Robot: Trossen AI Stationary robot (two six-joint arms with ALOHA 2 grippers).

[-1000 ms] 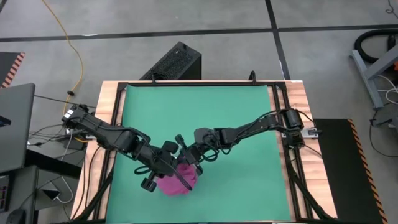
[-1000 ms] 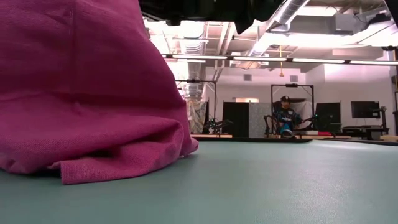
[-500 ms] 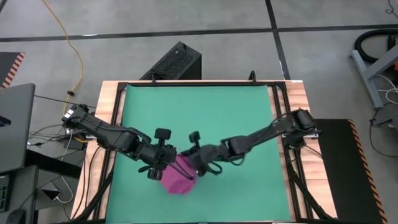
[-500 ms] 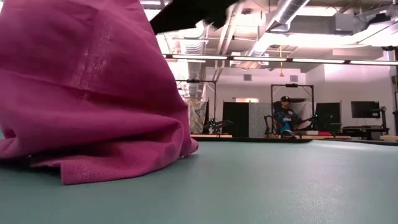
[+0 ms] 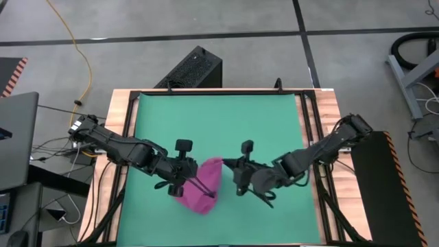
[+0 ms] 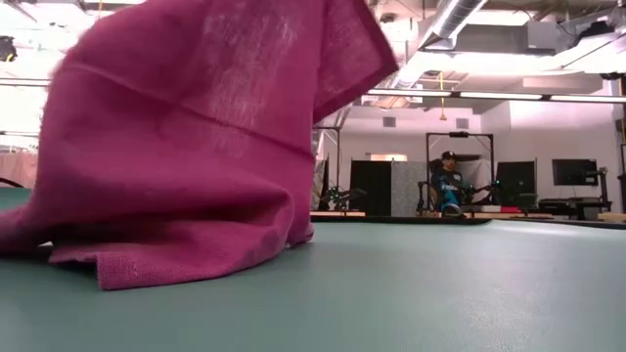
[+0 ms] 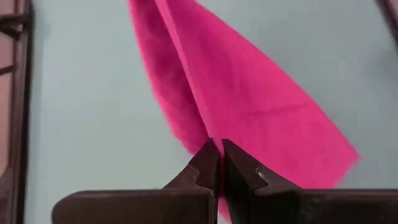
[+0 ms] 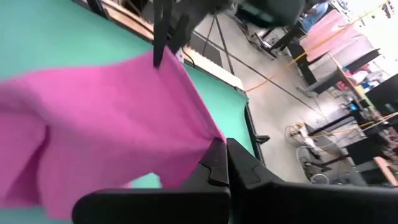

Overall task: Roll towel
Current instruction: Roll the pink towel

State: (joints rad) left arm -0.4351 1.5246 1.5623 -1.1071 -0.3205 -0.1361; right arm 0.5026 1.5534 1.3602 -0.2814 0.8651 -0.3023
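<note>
Towel [image 5: 201, 189] sits bunched on the green mat [image 5: 219, 130], near the counter's [image 5: 123, 103] front edge. My left tool [image 5: 186, 184] is at its left side, touching the cloth. My right tool [image 5: 225, 167] is at the towel's upper right corner. Finger state isn't readable from above. Black box [image 5: 192, 68] on the floor behind the counter.

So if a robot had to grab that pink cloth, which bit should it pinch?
Probably a thin edge or corner, approached from the outer sides. Both grippers do this: the left gripper and right gripper each pinch an edge of the towel, lifting it off the green mat.
</note>
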